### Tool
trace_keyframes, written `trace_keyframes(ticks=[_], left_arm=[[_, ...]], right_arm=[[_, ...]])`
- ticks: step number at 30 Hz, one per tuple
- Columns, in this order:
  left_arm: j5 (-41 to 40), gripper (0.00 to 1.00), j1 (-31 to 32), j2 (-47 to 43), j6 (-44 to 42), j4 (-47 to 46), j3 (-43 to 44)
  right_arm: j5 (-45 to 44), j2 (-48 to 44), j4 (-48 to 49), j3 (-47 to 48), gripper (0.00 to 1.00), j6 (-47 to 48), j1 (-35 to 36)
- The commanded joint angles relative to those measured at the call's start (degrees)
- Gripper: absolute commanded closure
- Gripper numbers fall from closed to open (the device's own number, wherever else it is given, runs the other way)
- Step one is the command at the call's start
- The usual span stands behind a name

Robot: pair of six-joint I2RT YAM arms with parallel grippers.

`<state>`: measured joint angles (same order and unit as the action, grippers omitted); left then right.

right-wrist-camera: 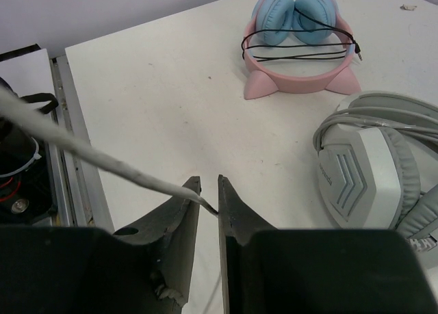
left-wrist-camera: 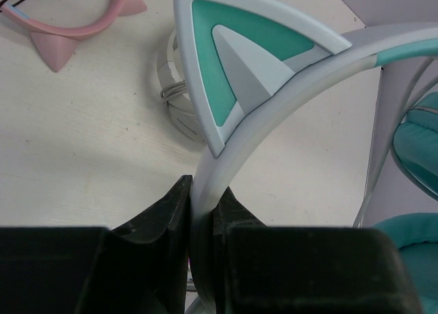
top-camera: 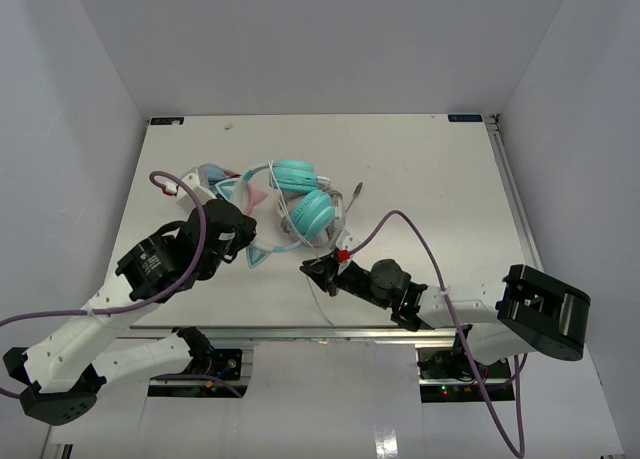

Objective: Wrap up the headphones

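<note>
The teal headphones (top-camera: 300,204) are held up above mid-table, their round turquoise ear cups together. My left gripper (top-camera: 247,242) is shut on their pale headband (left-wrist-camera: 287,102) just below a teal cat-ear point (left-wrist-camera: 236,61). The ear cups (left-wrist-camera: 419,143) show at the right edge of the left wrist view. My right gripper (top-camera: 315,269) sits in front of the cups. Its jaws stand nearly closed on the thin whitish cable (right-wrist-camera: 89,153), which runs in from the left and on past the fingers. The gripper also shows in the right wrist view (right-wrist-camera: 208,206).
Light-blue-and-pink headphones (right-wrist-camera: 301,47) with a dark cable wound round them lie at the back left (top-camera: 215,174). Larger grey-white headphones (right-wrist-camera: 376,163) lie below the teal ones (top-camera: 344,209). The table's metal edge rail (right-wrist-camera: 68,157) is close to my right gripper.
</note>
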<state>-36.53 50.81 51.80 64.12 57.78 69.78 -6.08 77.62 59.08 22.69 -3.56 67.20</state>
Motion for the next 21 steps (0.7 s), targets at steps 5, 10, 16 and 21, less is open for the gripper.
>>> trace_keyframes(ticks=[5, 10, 16, 21], left_arm=[[2.6, 1.00, 0.1, -3.4, 3.1, -5.6, -0.9], [3.1, 1.00, 0.1, -4.9, 4.0, -6.3, -2.4], [3.5, 1.00, 0.1, -5.8, 4.4, -6.5, -2.7], [5.3, 1.00, 0.1, -7.7, 4.8, -7.6, -4.0]], right_arm=[[-1.1, 7.4, 12.7, 0.7, 0.75, 1.4, 0.0], [1.2, 13.5, 20.9, 0.9, 0.73, -0.3, -0.7], [1.9, 20.2, 28.7, 1.2, 0.74, -1.8, -0.9], [5.2, 25.5, 34.5, 1.8, 0.81, -3.8, -1.5]])
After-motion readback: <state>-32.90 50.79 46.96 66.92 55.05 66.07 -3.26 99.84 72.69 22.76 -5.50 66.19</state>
